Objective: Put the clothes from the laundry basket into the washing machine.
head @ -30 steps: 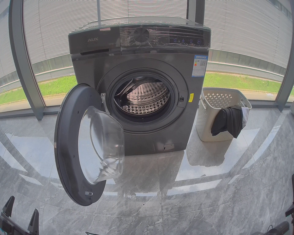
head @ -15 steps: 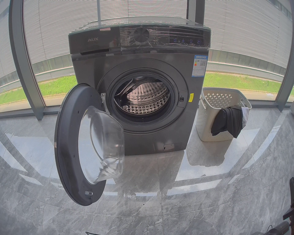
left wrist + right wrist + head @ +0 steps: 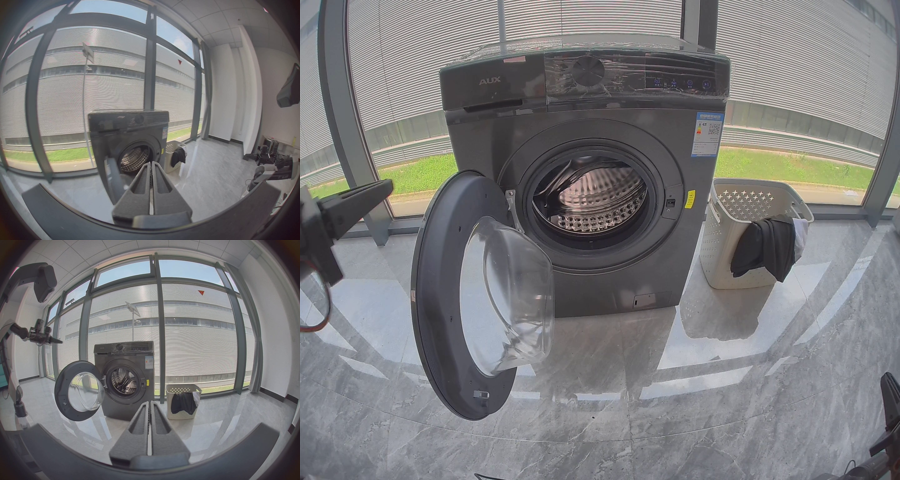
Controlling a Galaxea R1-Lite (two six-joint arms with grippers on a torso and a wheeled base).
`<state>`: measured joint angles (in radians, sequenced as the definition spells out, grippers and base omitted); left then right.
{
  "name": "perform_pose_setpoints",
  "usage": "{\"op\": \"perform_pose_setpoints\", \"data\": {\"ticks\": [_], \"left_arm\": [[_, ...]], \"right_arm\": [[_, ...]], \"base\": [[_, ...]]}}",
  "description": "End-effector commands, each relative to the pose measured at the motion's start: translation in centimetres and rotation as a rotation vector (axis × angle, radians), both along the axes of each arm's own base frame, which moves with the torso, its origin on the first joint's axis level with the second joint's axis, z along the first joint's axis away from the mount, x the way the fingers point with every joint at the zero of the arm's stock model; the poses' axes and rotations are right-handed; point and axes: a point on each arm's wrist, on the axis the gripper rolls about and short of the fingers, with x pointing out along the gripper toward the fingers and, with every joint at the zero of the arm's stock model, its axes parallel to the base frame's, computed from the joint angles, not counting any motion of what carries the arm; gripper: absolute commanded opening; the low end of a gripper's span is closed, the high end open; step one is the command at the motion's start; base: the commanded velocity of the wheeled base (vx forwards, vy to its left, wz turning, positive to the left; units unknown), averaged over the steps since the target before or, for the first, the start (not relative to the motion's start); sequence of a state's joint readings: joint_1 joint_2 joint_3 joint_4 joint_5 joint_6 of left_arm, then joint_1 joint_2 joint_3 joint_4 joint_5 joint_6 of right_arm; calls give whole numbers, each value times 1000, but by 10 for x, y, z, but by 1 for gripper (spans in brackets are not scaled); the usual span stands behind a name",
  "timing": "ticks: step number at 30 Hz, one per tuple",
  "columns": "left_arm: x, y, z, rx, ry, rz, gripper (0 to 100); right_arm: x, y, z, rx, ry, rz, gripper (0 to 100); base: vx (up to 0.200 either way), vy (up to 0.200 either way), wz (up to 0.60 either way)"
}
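The grey washing machine [image 3: 581, 175] stands in front of me with its round door [image 3: 469, 294] swung open to the left and the steel drum [image 3: 590, 197] bare. To its right sits the white laundry basket [image 3: 750, 231], with a black garment [image 3: 765, 247] and a white cloth [image 3: 801, 234] draped over its rim. My left gripper [image 3: 384, 187] hangs raised at the far left, level with the door's top, shut and holding nothing [image 3: 151, 164]. My right gripper [image 3: 889, 390] is low at the right edge, well short of the basket, also shut and bare [image 3: 149, 402].
Glossy grey marble floor [image 3: 687, 400] stretches wide between me and the machine. Tall windows with dark frames [image 3: 347, 125] stand behind the machine. A white wall [image 3: 231, 93] closes the room on the right.
My left gripper has risen from the bottom-left corner to door-top height at the left edge. The right gripper has shifted slightly at the right edge. Machine, door and basket are unchanged.
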<state>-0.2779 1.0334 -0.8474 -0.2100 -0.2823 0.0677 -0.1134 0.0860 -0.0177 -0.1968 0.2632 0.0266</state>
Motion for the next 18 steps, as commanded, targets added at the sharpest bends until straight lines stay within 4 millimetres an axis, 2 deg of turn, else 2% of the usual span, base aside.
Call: {"op": "perform_pose_setpoints", "data": {"ticks": [1, 3, 5, 8, 18], "left_arm": [[55, -37, -60, 66, 201, -148, 0], [54, -36, -73, 80, 244, -144, 0], [52, -33, -95, 94, 323, -128, 0], [50, -27, -111, 105, 373, -105, 0], [61, -29, -118, 91, 341, -99, 0]], "right_arm": [[2, 0, -8, -12, 51, 19, 0], [2, 0, -8, -12, 49, 17, 0], [2, 0, -8, -12, 49, 17, 0], [2, 0, -8, -11, 51, 17, 0], [2, 0, -8, -11, 51, 17, 0]], "base": [[0, 0, 0], [0, 0, 0], [0, 0, 0], [0, 0, 0], [0, 0, 0]]}}
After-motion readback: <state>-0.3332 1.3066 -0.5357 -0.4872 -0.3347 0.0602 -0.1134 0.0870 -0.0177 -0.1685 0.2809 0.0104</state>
